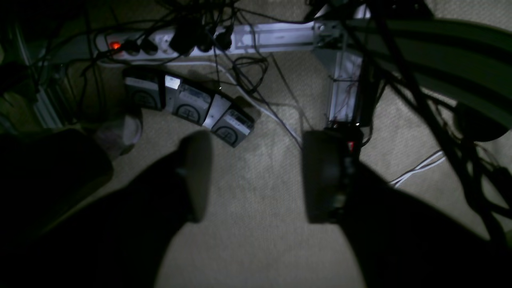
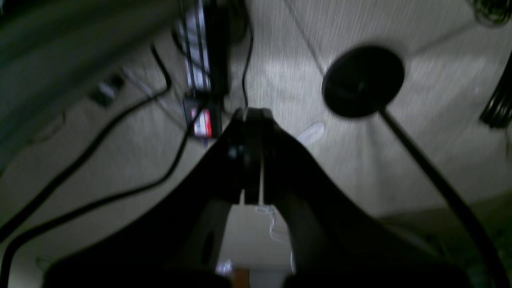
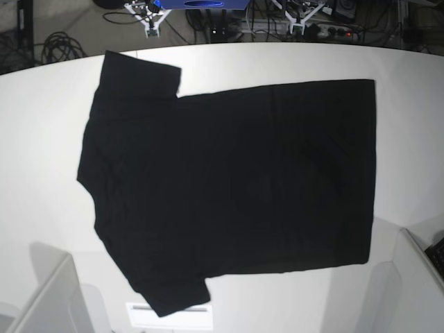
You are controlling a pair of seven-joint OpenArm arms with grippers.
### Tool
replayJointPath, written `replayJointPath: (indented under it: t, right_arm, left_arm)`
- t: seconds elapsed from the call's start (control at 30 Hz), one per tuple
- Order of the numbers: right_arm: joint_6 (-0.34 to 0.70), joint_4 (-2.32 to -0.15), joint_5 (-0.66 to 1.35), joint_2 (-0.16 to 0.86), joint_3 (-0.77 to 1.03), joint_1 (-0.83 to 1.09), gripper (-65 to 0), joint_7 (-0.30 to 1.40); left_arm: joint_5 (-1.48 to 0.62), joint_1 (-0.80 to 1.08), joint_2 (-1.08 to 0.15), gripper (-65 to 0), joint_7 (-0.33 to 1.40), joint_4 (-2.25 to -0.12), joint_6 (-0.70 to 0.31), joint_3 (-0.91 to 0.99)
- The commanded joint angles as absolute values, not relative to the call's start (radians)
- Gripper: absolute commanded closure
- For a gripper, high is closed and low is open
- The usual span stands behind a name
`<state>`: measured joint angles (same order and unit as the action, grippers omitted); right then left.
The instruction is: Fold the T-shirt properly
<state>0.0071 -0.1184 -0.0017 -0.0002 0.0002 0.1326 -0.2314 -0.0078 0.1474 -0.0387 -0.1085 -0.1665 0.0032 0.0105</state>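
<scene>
You have the T-shirt (image 3: 229,187) lying flat and fully spread on the white desk (image 3: 41,152), plain black side up, with the collar end toward the left of the base view, the hem toward the right, one sleeve at the far left and the other at the near left. No fold shows anywhere in it, so by my reading the folding itself has not begun: both sleeves, the sides and the final halving are all left to do.

Neither arm reaches over the cloth in the base view; you see both grippers at the top edge, and pale shapes at the near corners, which I cannot identify for certain. Both wrist cameras look down at a carpeted floor (image 1: 256,200) strewn with cables, not at the desk, so I judge both arms hang beyond the far edge of the desk, away from the shirt.

Your left hand (image 1: 256,176) stands with its two dark fingers apart, a clear gap of floor between them, and nothing in it. Your right hand (image 2: 253,116) has its fingers pressed together at the tips, and holds nothing that I can see.
</scene>
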Motion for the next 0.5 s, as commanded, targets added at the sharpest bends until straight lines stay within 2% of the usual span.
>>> replayJointPath:
  t: [0.0, 0.13, 0.3, 0.47]
  right_arm:
    - [-0.001, -0.119, -0.004, 0.002, -0.004, 0.154, 0.0, -0.240]
    - [-0.001, -0.119, -0.005, 0.002, -0.005, 0.151, 0.0, -0.122]
    - [-0.001, -0.170, -0.005, 0.004, -0.005, 0.117, 0.0, 0.101]
    - [0.001, -0.205, -0.005, 0.004, -0.005, 0.117, 0.0, 0.142]
  left_arm:
    - [-0.007, 0.153, -0.039, -23.4, -0.107, -0.166, 0.007, 0.010]
    - [-0.007, 0.154, -0.039, 0.0, -0.105, -0.166, 0.007, 0.010]
    - [-0.008, 0.156, -0.038, 0.0, -0.105, -0.165, 0.007, 0.010]
    - [-0.016, 0.168, -0.038, 0.0, -0.114, -0.170, 0.007, 0.010]
